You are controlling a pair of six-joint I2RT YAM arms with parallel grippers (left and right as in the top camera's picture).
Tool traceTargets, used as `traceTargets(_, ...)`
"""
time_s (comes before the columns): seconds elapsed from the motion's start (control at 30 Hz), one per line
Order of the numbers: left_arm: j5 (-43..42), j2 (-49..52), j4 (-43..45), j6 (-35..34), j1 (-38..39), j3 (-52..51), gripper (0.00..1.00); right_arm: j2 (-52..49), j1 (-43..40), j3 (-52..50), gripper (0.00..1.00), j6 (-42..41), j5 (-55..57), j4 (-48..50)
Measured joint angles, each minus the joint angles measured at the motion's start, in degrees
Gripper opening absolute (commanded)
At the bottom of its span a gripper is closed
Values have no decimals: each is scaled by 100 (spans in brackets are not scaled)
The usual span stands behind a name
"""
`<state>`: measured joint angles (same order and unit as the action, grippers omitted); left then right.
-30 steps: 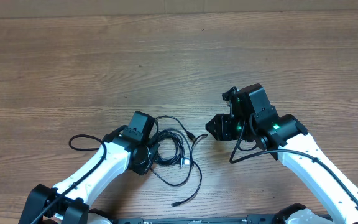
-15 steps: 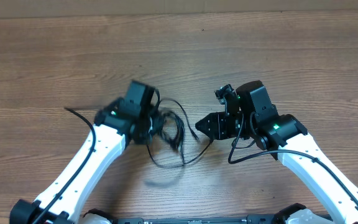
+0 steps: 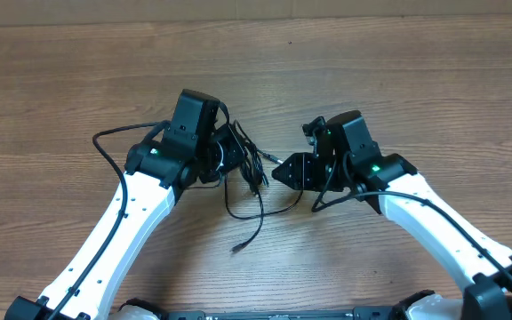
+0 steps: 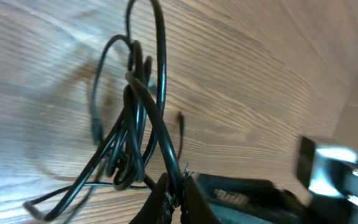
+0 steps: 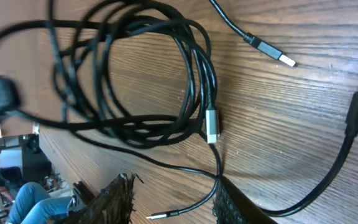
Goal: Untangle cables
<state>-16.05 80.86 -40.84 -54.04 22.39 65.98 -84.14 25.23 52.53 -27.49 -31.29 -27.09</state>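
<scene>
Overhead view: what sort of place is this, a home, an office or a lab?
Probably a robotics lab bench: a bare wooden table, a white left arm and right arm reaching over it, and a tangle of black cables between them.

In the overhead view's centre, the cables (image 3: pixel 258 178) hang bunched between the left claw (image 3: pixel 227 157) and the right claw (image 3: pixel 280 172), one end trailing down-frame on the bench (image 3: pixel 398 80).
</scene>
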Motion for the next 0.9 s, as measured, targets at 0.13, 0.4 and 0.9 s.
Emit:
traceTargets(0.13,-173,0,313,-105,0,0,4,-227,87,-4,48,13,-96,173)
traceTargets(0.4,-739,0,968,-894,-107,4,5,-238,372,-4,52,256,-297,892)
traceTargets(0.9,-2151,-345,2415,-2415,-114,9,4,-238,492,-4,33,1174,1390,1803)
